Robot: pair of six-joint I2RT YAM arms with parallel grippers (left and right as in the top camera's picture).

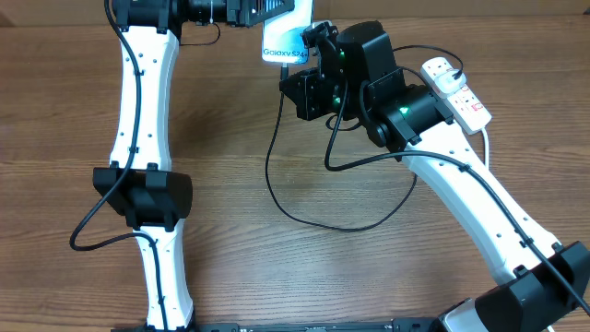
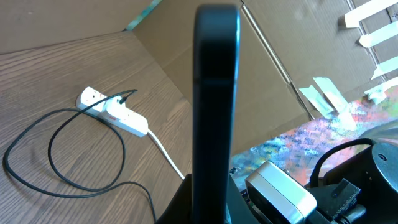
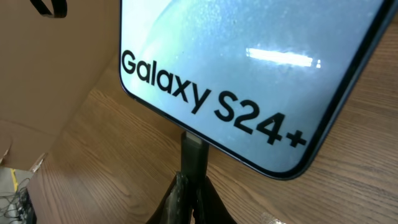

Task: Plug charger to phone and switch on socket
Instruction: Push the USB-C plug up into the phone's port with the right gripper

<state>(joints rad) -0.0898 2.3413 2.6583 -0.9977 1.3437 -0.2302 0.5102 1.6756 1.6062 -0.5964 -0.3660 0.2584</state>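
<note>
Currently: left end effector point(image 1: 267, 11) clamped on phone point(image 1: 284, 41), which is held off table point(image 1: 369, 267) at far edge, screen lit. Right end effector point(image 3: 189, 196) pinched together on charger point(image 3: 193, 155) connector tip. Tip touches phone's bottom edge; cannot tell if seated in port. Charger cable loops over table to socket point(image 1: 458, 90) at far right. Switch position unreadable.

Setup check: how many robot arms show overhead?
2: left arm along the table's left side, reaching the phone; right arm from lower right, pincer at the phone's end.
</note>
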